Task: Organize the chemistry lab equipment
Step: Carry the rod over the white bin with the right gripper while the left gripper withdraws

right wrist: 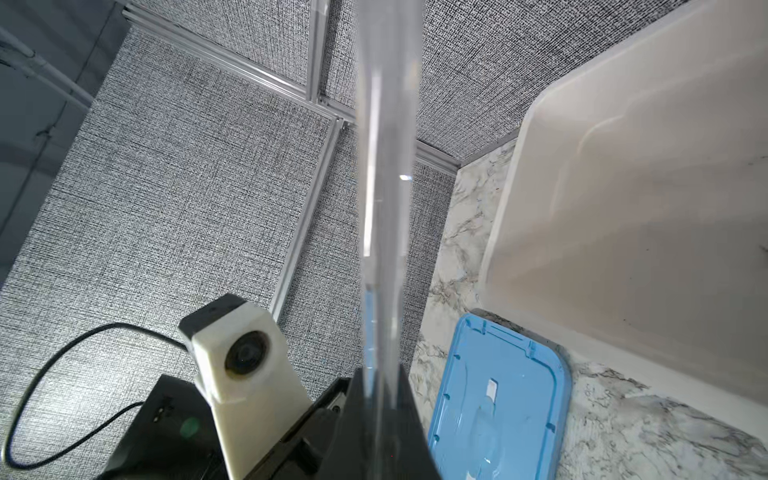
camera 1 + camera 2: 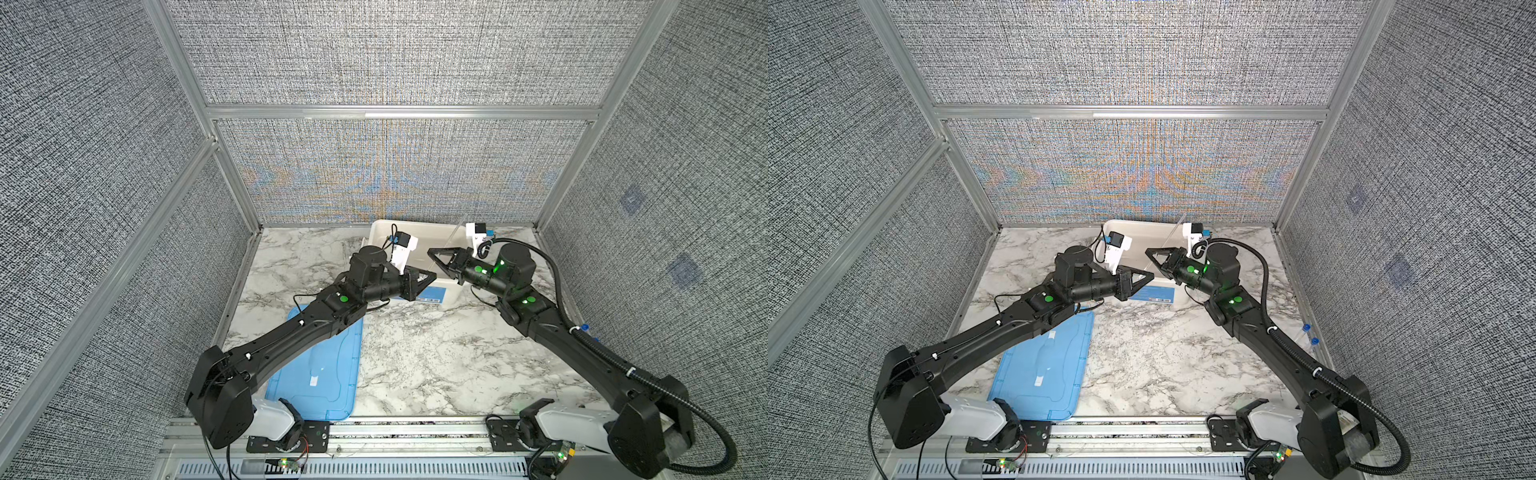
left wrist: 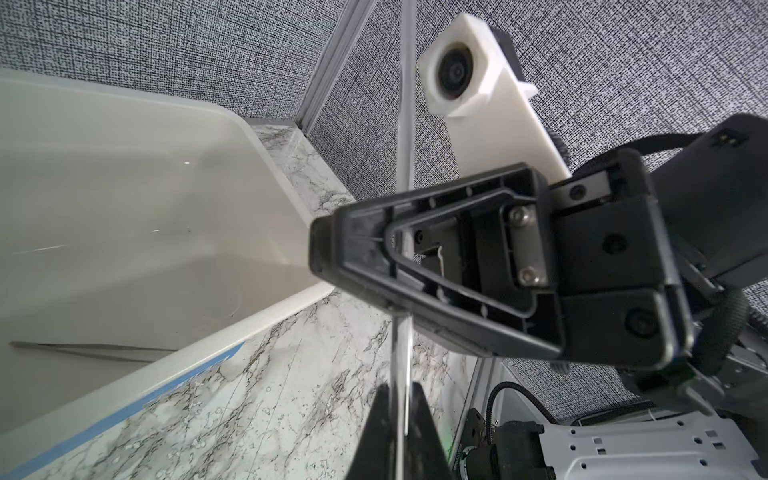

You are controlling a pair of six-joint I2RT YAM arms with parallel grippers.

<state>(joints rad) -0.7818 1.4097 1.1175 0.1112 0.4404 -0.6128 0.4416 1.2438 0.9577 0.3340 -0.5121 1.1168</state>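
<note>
Item 1: clear rod (image 2: 452, 240) (image 2: 1169, 241), thin and tilted. It is pinched by both claws.
- The left claw (image 2: 432, 276) (image 2: 1150, 276) is pressed together on the rod's lower end.
- The right claw (image 2: 430, 250) (image 2: 1148, 251) is pressed together on it just beyond the left claw's tip. The free length rises past the right claw towards the back wall.
- Left wrist view: the rod (image 3: 405, 124) leaves the left claw (image 3: 398, 390) and passes through the right claw (image 3: 320, 245).
- Right wrist view: the rod (image 1: 386, 166) is seen, rising from the right claw (image 1: 380, 374).

Item 2: two capped tubes (image 2: 1311, 335), blue-topped. They lie well apart from the right claw, back along its arm at the table edge. Both caps show in one top view. The other top view shows a single blue cap (image 2: 585, 327), and the wrist views show neither.

Item 3: white tub (image 2: 378, 232) (image 2: 1108, 228), directly under both claws.
- Its blue label faces front.
- Left wrist view alone shows a thin grey sliver (image 3: 83, 351) on the tub (image 3: 270, 166) floor.

Item 4: blue lid (image 2: 332, 374) (image 2: 1025, 374) (image 1: 498, 395), flat on the marble table (image 2: 415, 353). It lies in front and to the left of the left claw, partly beneath that arm.
</note>
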